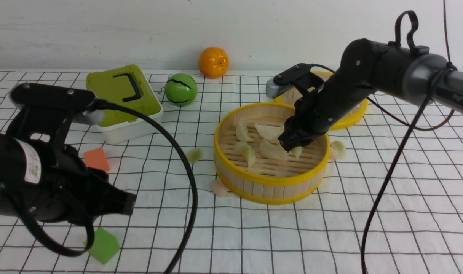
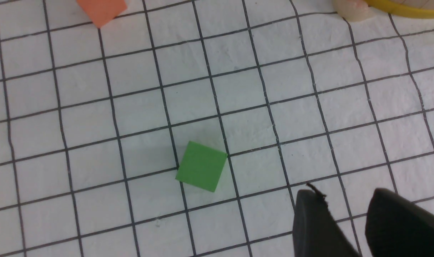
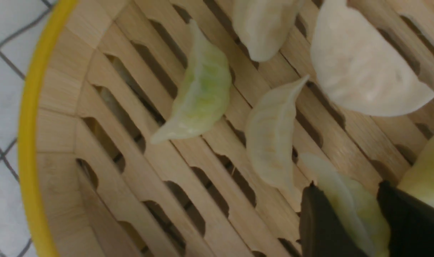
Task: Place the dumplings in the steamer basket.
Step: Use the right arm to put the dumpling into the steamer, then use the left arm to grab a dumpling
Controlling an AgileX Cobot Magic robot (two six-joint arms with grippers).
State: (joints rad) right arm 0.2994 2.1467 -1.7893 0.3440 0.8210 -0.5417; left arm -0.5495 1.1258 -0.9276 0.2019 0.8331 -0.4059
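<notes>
Lower left, the left gripper (image 2: pixel 345 200) hangs near a green cube (image 1: pixel 104 245), fingers parted with nothing between them. An orange cube (image 1: pixel 96 159) lies beyond. Centre frame, the steamer basket (image 1: pixel 269 190) holds several whitish dumplings (image 1: pixel 271 150); three loose dumplings (image 1: pixel 194 155) lie outside by its wall. The right gripper (image 1: pixel 294 144) reaches inside, clamped on a pale green dumpling (image 3: pixel 349 210).

Item 1. Wall (image 1: pixel 102 30): at 12 o'clock, beyond the desk; plain white, matt, faintly streaked, with a few small dark specks.
Item 2. Desk (image 1: pixel 292 243): fills the front view from 9 through 6 to 3 o'clock; covered by a white cloth (image 2: pixel 309 107) printed with a black grid, its lines wavy where the fabric puckers.
Item 3. Light: even and diffuse; shadows soft, short.
</notes>
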